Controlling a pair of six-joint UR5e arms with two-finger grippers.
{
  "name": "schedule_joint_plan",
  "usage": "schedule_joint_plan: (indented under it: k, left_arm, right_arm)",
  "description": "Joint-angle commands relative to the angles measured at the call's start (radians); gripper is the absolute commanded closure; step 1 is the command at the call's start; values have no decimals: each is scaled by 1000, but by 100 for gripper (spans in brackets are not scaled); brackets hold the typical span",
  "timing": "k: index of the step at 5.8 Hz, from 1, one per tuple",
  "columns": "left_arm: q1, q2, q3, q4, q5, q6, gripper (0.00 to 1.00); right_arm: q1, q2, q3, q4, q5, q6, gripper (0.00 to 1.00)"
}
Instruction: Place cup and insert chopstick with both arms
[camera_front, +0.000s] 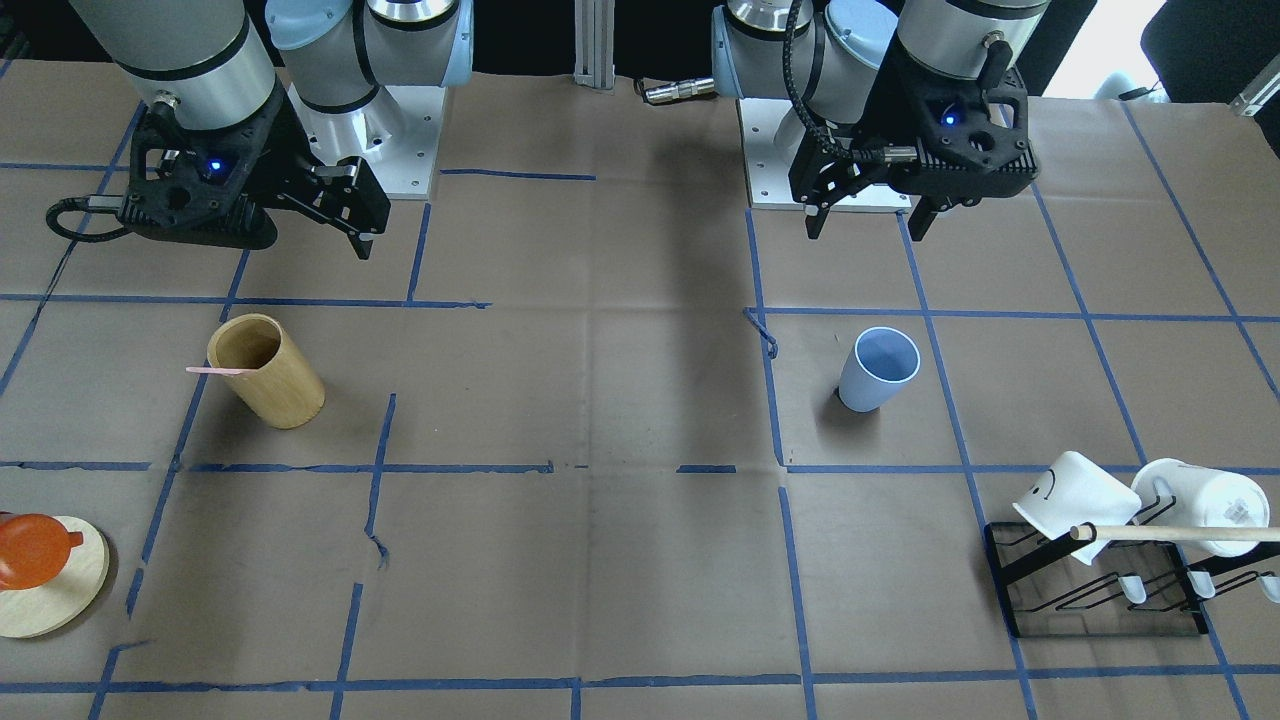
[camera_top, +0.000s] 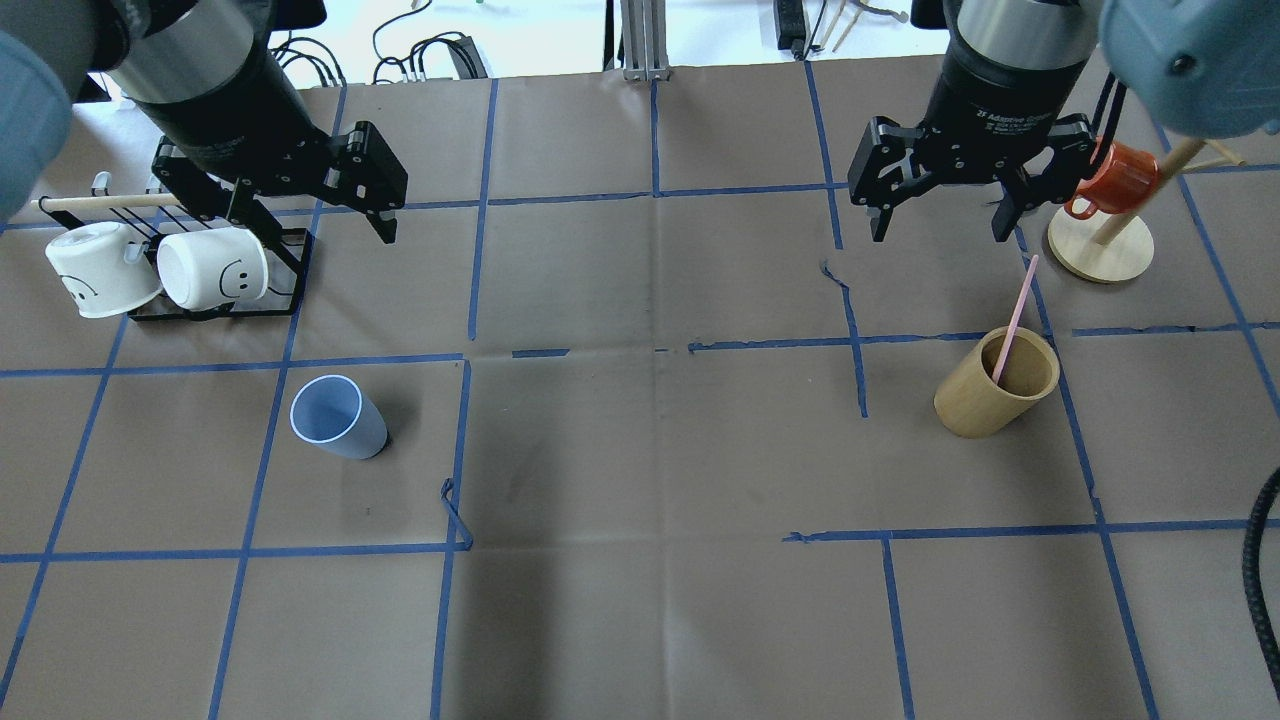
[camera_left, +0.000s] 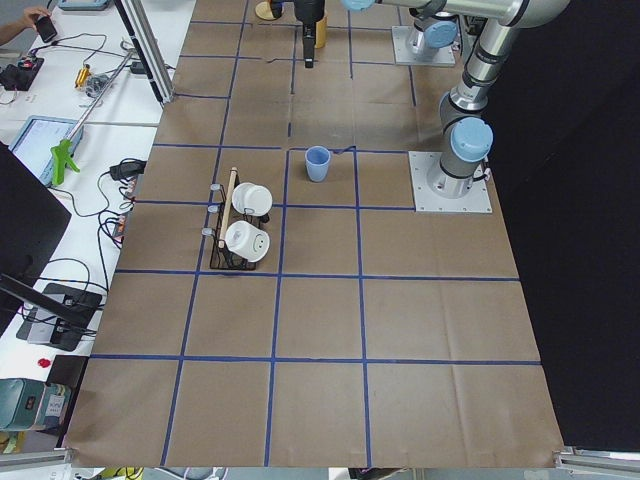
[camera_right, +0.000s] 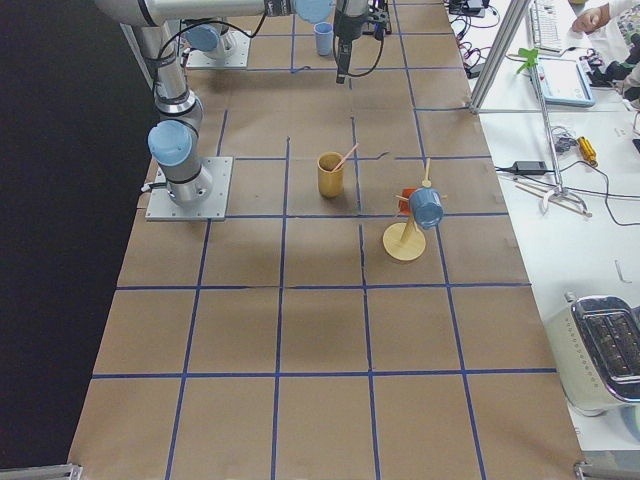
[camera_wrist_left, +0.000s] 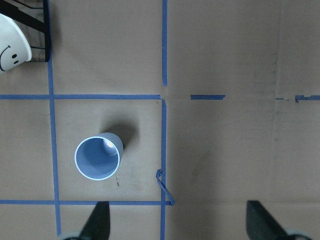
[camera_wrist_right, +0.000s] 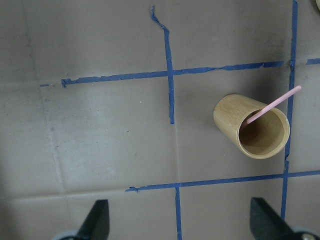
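The light-blue cup (camera_top: 337, 417) stands upright on the table's left half, also in the front view (camera_front: 880, 368) and left wrist view (camera_wrist_left: 98, 157). The pale-pink chopstick (camera_top: 1018, 305) leans in a tan wooden cylinder (camera_top: 997, 382) on the right half, with its top sticking out; it also shows in the right wrist view (camera_wrist_right: 275, 103). My left gripper (camera_top: 315, 225) is open and empty, high above the table behind the cup. My right gripper (camera_top: 940, 235) is open and empty, high above the table behind the cylinder.
A black rack (camera_top: 215, 305) with two white smiley mugs (camera_top: 212, 270) and a long wooden dowel (camera_top: 100, 201) sits at the far left. An orange mug (camera_top: 1115, 175) hangs on a wooden stand (camera_top: 1100, 255) at the far right. Blue tape lines grid the brown table.
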Motion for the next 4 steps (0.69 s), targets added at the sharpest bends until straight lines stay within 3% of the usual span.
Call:
schedule_joint_plan:
  k: [1,4]
  left_arm:
    - [13,-5,-4,-1,-1,4,2]
    - [31,21,-22,27,5,21,2]
  right_arm:
    - [0,0,-2,1,0,0,0]
    - [0,2,-2,0,0,0,0]
